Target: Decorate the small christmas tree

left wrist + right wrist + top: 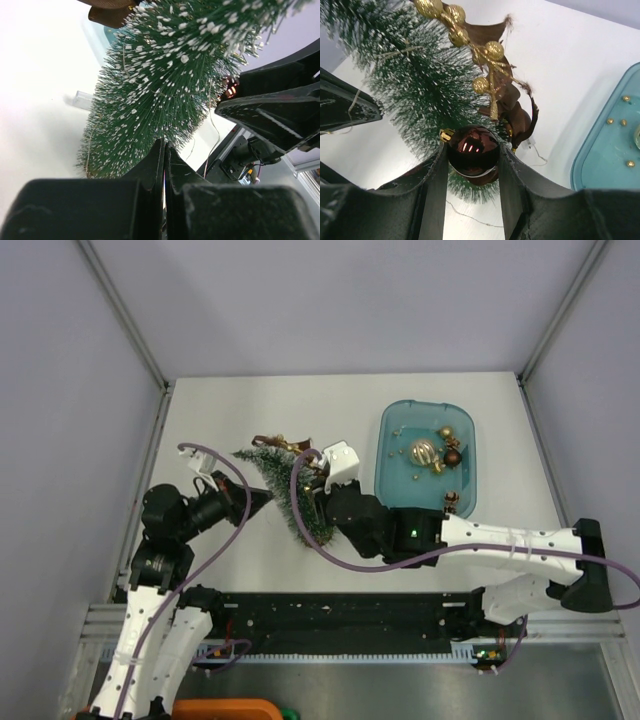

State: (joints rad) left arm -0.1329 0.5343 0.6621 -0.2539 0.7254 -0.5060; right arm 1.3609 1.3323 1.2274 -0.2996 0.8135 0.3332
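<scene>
Top external view: tree point(283, 490) sits mid-table with its tip toward 10 o'clock. The base is hidden, so upright or tilted cannot be told. Tray point(400, 430) lies at 3 o'clock of it, near but apart.

Handling, as judged: the tree is light and easily tipped. The bristles are soft and springy and give no firm hold. Grip low, at the stem or base, and press ornaments in gently.

Left gripper point(264, 502) meets the tree from 8 o'clock. Its jaws are clenched with the tips at the bristles; whether any are nipped cannot be told. The left arm is folded at the elbow, forearm pointing toward 1 o'clock.

Right gripper point(316, 480) comes in from 3 o'clock, grasping a bauble point(472, 147), glossy and probably slippery, against the foliage. The right arm stretches along the near edge, wrist bent toward 11 o'clock.
</scene>
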